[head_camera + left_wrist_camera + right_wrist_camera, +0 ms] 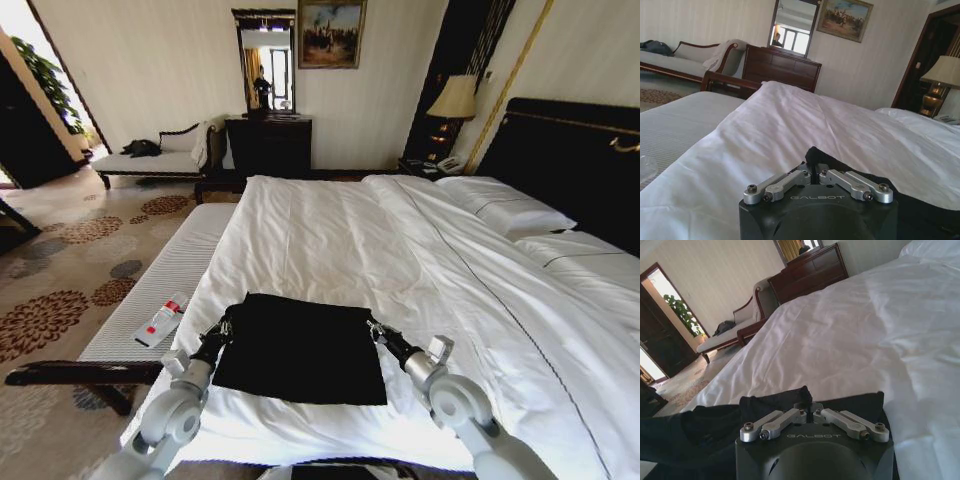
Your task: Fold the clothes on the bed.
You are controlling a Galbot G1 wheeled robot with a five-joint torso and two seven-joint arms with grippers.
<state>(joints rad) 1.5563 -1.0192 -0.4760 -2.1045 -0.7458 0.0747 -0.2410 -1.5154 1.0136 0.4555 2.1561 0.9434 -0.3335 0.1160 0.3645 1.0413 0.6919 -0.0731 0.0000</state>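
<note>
The clothes [300, 352], a black T-shirt, lie as a flat dark rectangle near the foot of the bed [330, 230], on its white duvet. My left gripper [226, 328] is at the shirt's left far corner and my right gripper [375, 327] at its right far corner. In the left wrist view the left gripper [811, 171] is shut, with a pinch of the black clothes [815, 154] rising at its tips. In the right wrist view the right gripper [807, 410] is likewise shut on a raised fold of the clothes [790, 396].
A pale striped bench [175, 270] runs along the bed's left side with a small red-and-white object [162, 320] on it. Pillows [505, 205] and the dark headboard [570, 150] are at the right. A dresser [268, 145], chaise [155, 160] and lamp [455, 98] stand far back.
</note>
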